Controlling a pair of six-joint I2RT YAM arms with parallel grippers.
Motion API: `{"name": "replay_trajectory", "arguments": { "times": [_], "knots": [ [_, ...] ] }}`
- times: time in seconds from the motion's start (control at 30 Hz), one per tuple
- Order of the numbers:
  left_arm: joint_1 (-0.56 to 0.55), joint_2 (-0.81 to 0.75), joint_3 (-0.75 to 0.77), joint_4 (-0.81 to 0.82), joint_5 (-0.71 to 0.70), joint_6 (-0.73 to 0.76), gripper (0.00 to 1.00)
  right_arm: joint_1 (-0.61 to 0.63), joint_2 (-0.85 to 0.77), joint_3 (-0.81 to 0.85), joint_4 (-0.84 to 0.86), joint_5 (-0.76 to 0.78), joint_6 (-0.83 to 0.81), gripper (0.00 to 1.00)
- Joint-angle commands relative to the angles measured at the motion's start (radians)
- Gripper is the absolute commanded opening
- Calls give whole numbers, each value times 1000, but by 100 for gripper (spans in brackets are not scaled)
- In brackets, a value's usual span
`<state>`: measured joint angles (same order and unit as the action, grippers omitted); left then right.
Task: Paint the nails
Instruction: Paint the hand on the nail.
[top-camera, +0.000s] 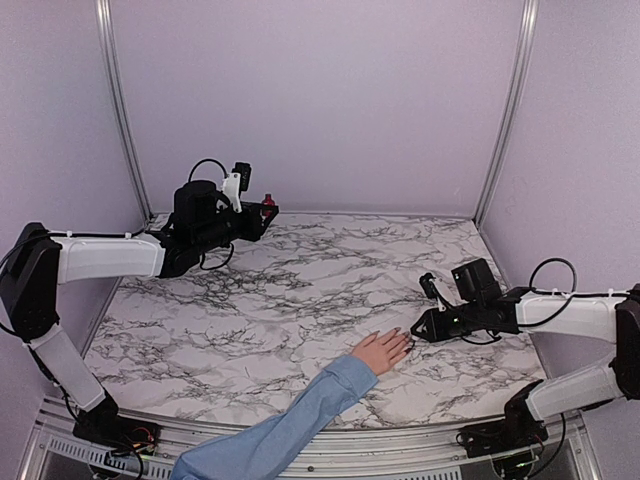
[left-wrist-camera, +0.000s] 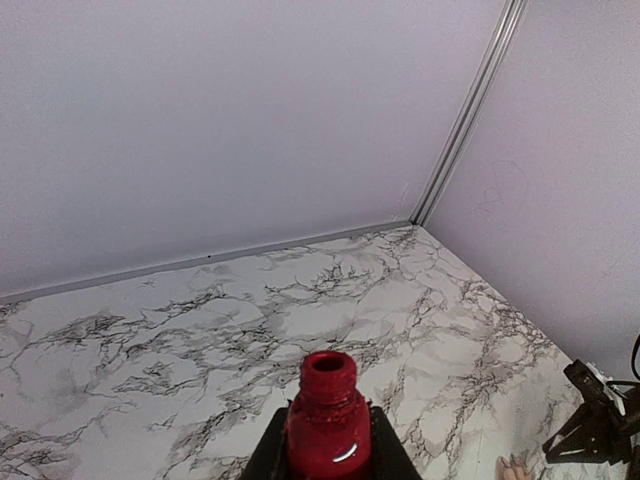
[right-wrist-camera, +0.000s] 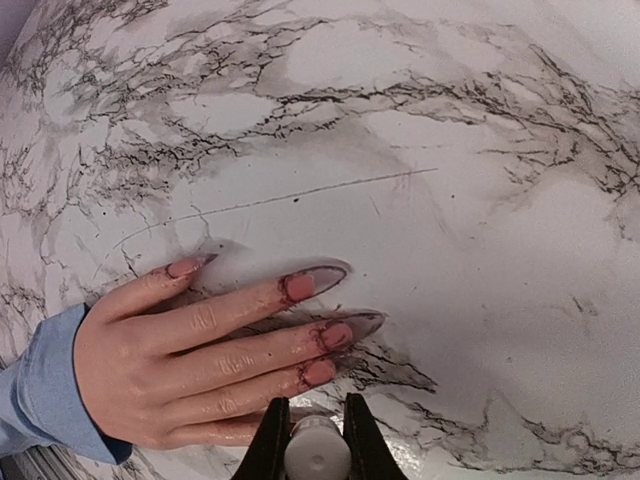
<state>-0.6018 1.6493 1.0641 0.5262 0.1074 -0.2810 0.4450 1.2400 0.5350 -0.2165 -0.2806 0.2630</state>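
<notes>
A light-skinned hand (right-wrist-camera: 170, 360) in a light blue sleeve (top-camera: 290, 425) lies flat on the marble table (top-camera: 300, 290), fingers spread. Its nails (right-wrist-camera: 300, 287) are pinkish with long clear tips and smudged dark-red edges. My right gripper (right-wrist-camera: 316, 430) hovers just above the little finger, shut on a white brush cap (right-wrist-camera: 317, 452); the brush itself is hidden beneath it. In the top view this gripper (top-camera: 418, 328) sits right at the fingertips (top-camera: 403, 340). My left gripper (left-wrist-camera: 328, 455) is raised at the far left, shut on a red nail-polish bottle (left-wrist-camera: 328, 420) with its neck open and upright.
Lilac walls with metal corner rails (top-camera: 505, 110) close in the table at the back and sides. The right arm's black gripper (left-wrist-camera: 590, 430) shows at the lower right of the left wrist view. The forearm crosses the table's front edge (top-camera: 300, 440).
</notes>
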Motion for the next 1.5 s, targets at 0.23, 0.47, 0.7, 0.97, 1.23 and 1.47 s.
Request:
{"name": "replay_trajectory", "arguments": {
  "times": [0.23,0.47,0.7,0.97,1.23,1.47],
  "knots": [
    [5,14,23,14,11,7,0,-11,7,20,-4,24,22,0],
    [5,15,23,13,13,5,0,-17,2,14,6,29,28,0],
    [5,14,17,15,9,5,0,-26,-11,7,17,24,33,0],
    [5,10,14,15,11,7,0,-26,-31,13,23,14,19,0],
    [5,-20,-1,15,19,20,0,-12,-118,2,37,29,32,0],
    [5,-63,-35,22,44,40,0,-11,-223,27,-18,90,27,0]
  ]
}}
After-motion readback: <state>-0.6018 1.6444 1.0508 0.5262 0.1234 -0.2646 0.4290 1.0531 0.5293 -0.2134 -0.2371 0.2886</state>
